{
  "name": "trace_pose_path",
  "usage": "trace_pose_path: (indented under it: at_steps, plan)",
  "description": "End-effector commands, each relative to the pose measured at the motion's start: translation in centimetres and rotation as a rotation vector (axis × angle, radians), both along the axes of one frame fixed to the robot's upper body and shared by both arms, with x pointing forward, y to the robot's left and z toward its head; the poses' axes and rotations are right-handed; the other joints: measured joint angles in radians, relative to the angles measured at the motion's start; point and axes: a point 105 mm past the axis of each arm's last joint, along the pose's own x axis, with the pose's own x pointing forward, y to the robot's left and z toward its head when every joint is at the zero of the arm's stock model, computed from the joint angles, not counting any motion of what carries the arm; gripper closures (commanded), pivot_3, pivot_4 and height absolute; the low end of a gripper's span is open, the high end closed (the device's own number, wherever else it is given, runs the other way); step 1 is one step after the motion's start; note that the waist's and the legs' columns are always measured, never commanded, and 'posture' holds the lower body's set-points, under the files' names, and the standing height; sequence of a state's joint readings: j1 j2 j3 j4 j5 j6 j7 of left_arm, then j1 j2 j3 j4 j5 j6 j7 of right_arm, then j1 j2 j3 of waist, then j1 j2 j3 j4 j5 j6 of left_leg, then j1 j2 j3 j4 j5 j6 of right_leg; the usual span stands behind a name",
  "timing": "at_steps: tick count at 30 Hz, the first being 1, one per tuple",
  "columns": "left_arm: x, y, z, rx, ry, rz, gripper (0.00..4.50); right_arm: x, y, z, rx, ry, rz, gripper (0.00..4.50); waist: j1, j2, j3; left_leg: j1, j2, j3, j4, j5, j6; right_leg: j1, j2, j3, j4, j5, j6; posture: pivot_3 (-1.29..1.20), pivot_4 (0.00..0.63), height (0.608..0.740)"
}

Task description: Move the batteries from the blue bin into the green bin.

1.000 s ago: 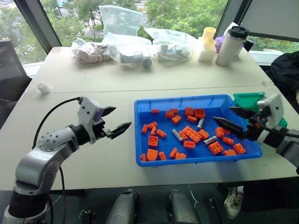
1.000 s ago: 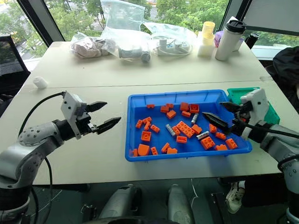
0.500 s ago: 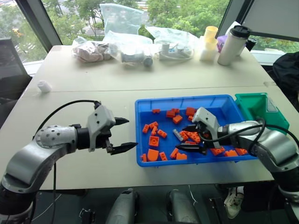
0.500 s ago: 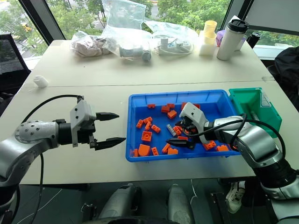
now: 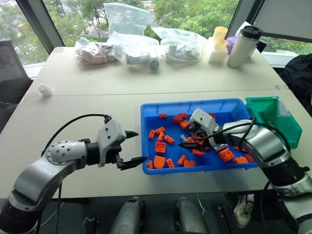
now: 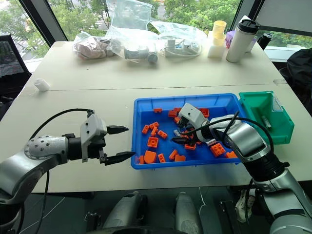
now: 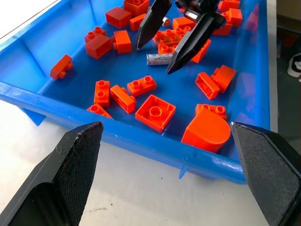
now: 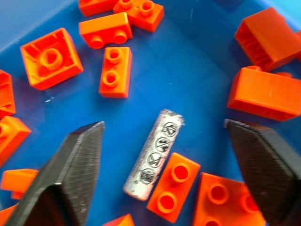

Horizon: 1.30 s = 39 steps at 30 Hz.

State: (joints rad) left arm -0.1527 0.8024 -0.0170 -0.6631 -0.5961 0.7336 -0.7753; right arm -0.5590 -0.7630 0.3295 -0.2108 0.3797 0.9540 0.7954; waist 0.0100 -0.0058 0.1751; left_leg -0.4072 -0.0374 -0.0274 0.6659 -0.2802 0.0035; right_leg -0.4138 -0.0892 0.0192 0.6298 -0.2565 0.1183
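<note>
Bricks (image 5: 159,146) and a battery (image 8: 154,154) litter the blue bin (image 5: 151,168); right pincer (image 7: 162,46) gapes empty above it.

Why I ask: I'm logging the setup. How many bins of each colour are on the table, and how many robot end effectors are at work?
Blue bin: 1
Green bin: 1
Left end effector, beside the blue bin: 1
Right end effector, inside the blue bin: 1
Total: 4

battery (image 8: 154,161) in blue bin (image 5: 151,165), green bin (image 5: 285,131) right.
</note>
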Motion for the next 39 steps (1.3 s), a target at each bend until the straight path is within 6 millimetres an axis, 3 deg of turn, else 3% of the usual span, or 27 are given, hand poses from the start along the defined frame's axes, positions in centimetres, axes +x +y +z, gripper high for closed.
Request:
trace_pose_path:
  at_steps: [1, 5, 9, 12, 17, 21, 26, 30, 37, 39]
  plan:
    - [0.1, -0.2, 0.6, -0.001, -0.042, -0.006, 0.0, 0.0, 0.6, 0.7, 0.0, -0.032, 0.033, 2.41, 0.0, 0.0, 0.0, 0.0, 0.0, 0.0, 0.0, 0.0, 0.0, 0.0, 0.0, 0.0, 0.0, 0.0, 0.0, 0.0, 0.15, 0.74]
    - [0.3, -0.2, 0.5, -0.001, -0.051, -0.002, 0.0, 0.2, 0.6, 0.6, -0.023, -0.051, 0.036, 4.47, 0.0, 0.0, 0.0, 0.0, 0.0, 0.0, 0.0, 0.0, 0.0, 0.0, 0.0, 0.0, 0.0, 0.0, 0.0, 0.0, 0.15, 0.74]
    - [0.5, -0.3, 0.5, -0.001, -0.054, -0.003, 0.0, 0.8, 0.7, 1.4, 0.005, -0.081, 0.007, 4.47, 0.0, 0.0, 0.0, 0.0, 0.0, 0.0, 0.0, 0.0, 0.0, 0.0, 0.0, -0.001, 0.0, 0.0, 0.0, 0.0, 0.15, 0.74]
    - [0.6, -0.3, 0.6, -0.002, -0.053, -0.008, 0.0, 1.7, 0.6, 3.4, 0.112, -0.1, -0.064, 4.47, 0.0, 0.0, 0.0, 0.0, 0.0, 0.0, 0.0, 0.0, 0.0, 0.0, 0.001, -0.001, 0.0, 0.0, 0.0, 0.0, 0.15, 0.74]
    - [1.6, -0.4, 1.5, -0.064, -0.063, 0.005, 0.0, 2.7, -2.3, 7.4, 0.286, -0.162, -0.249, 4.47, 0.005, 0.0, 0.0, 0.0, -0.001, 0.0, 0.0, 0.0, 0.0, 0.0, 0.001, -0.001, 0.0, 0.0, 0.0, 0.0, 0.15, 0.74]
    - [4.1, -1.4, 3.8, -0.262, -0.101, 0.051, 0.0, 2.8, -11.7, 11.8, 0.439, -0.357, -0.641, 4.47, 0.014, 0.0, 0.0, -0.001, -0.003, -0.001, 0.001, 0.0, 0.0, 0.0, 0.0, -0.002, 0.0, 0.0, 0.001, 0.0, 0.15, 0.74]
    - [5.1, -3.9, 3.6, -0.31, -0.07, -0.042, 0.0, 0.7, -19.6, 11.8, 0.345, -0.478, -0.995, 4.47, 0.017, 0.0, 0.0, -0.001, -0.002, 0.0, 0.001, 0.0, 0.0, 0.0, 0.001, -0.002, 0.001, 0.0, 0.001, 0.0, 0.15, 0.74]
    - [5.5, -5.5, 3.6, -0.294, -0.077, -0.134, 0.0, -0.3, -21.8, 11.2, 0.296, -0.504, -1.106, 4.47, -0.004, 0.001, -0.001, 0.0, -0.002, 0.001, 0.001, 0.001, 0.0, 0.0, 0.002, -0.001, 0.002, 0.001, 0.001, 0.0, 0.15, 0.74]
    - [6.4, -7.8, 3.3, -0.235, -0.12, -0.244, 0.0, -0.2, -22.8, 10.5, 0.256, -0.499, -1.156, 4.47, -0.02, 0.002, -0.001, 0.001, -0.001, 0.001, 0.001, 0.001, 0.0, 0.0, 0.004, 0.0, 0.003, 0.0, 0.001, 0.0, 0.15, 0.74]
    - [6.3, -8.2, 3.4, -0.232, -0.131, -0.265, 0.0, -0.1, -23.5, 10.6, 0.235, -0.517, -1.177, 3.48, -0.02, 0.002, -0.001, 0.001, -0.001, 0.001, 0.001, 0.001, 0.0, 0.001, 0.004, 0.0, 0.003, 0.001, 0.001, 0.0, 0.15, 0.74]
